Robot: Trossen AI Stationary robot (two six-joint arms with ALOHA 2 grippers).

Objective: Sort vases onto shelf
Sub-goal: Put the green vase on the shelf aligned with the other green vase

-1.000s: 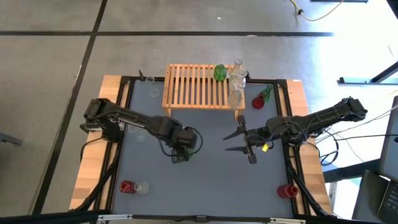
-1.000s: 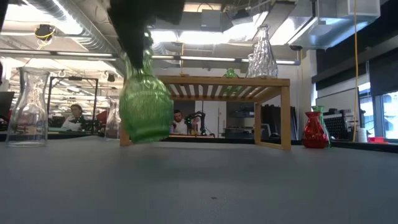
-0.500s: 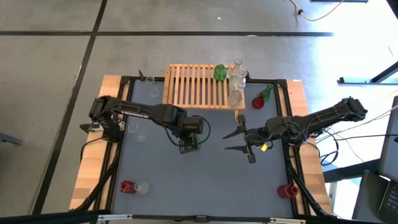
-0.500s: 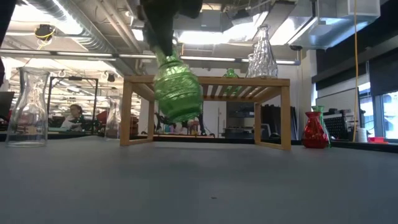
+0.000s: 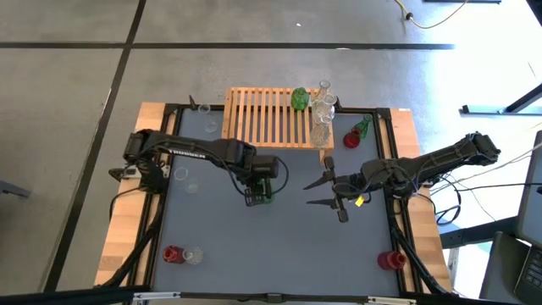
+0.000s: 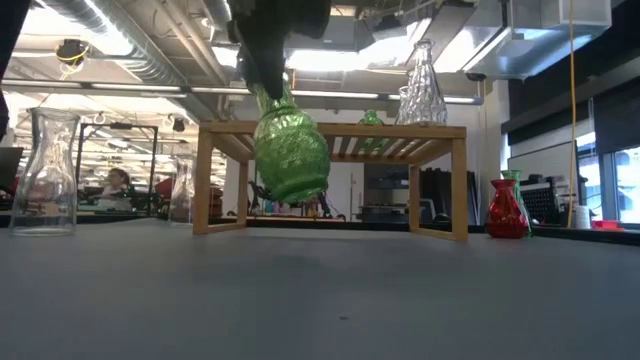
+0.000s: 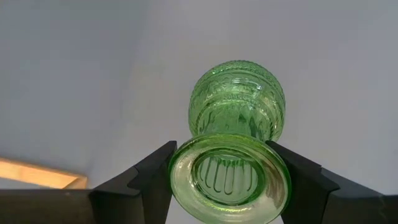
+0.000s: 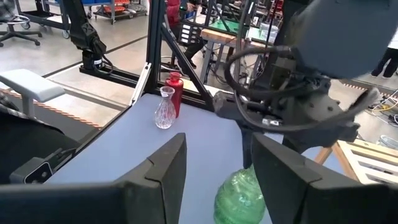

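Table (image 5: 279, 237): grey mat, workshop room behind.
Shelf (image 5: 269, 119): three vases on its right end.
Left gripper (image 5: 258, 195): pinching green vase (image 6: 290, 155), just before shelf.
Right gripper (image 5: 322, 192): spread, right of shelf front.

No lettering, number or sign can be read in any view but the high one. A pale mark runs along the left arm (image 5: 188, 152) in the high view, and it reads TROSSEN. The vases carry no labels.

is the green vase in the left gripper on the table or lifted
Lifted: the green vase hangs slightly tilted, clear of the table, with the left gripper clamped at its neck.
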